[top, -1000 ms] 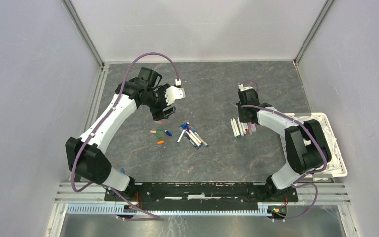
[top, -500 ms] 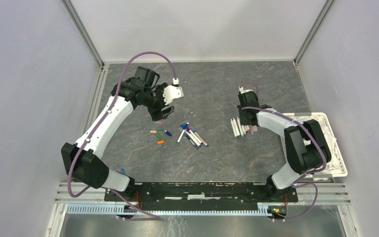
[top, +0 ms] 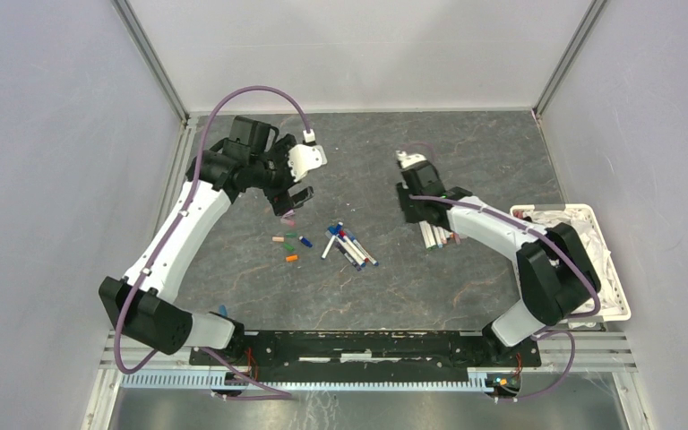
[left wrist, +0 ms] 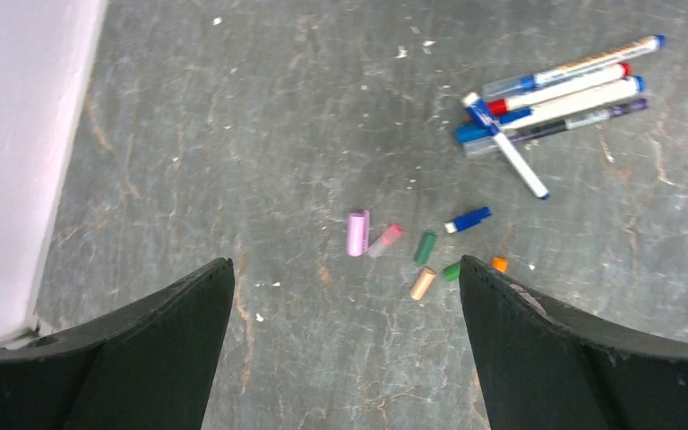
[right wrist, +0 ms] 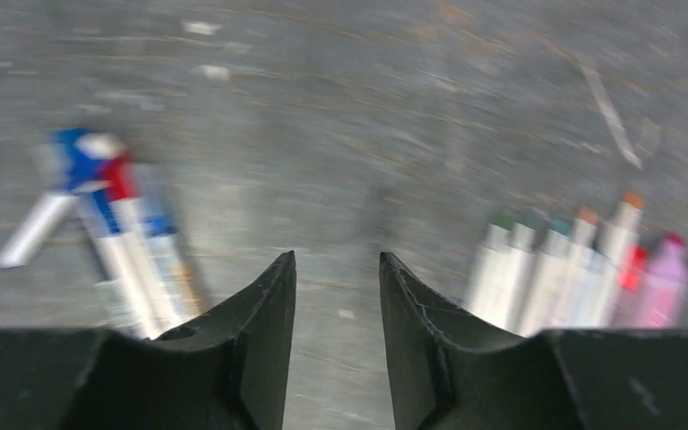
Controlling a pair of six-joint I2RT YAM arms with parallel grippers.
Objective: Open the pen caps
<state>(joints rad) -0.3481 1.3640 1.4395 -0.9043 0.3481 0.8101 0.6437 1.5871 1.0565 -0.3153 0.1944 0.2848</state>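
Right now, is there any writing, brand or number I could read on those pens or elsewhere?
No text is readable.
The piled pens carry faint print along their barrels, too small to make out.
The row of pens by the right arm is blurred.
The loose caps show no marks.

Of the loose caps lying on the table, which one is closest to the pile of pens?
The blue cap, the only blue one: it sits at the cluster's edge toward the pens; the rest lie farther off.
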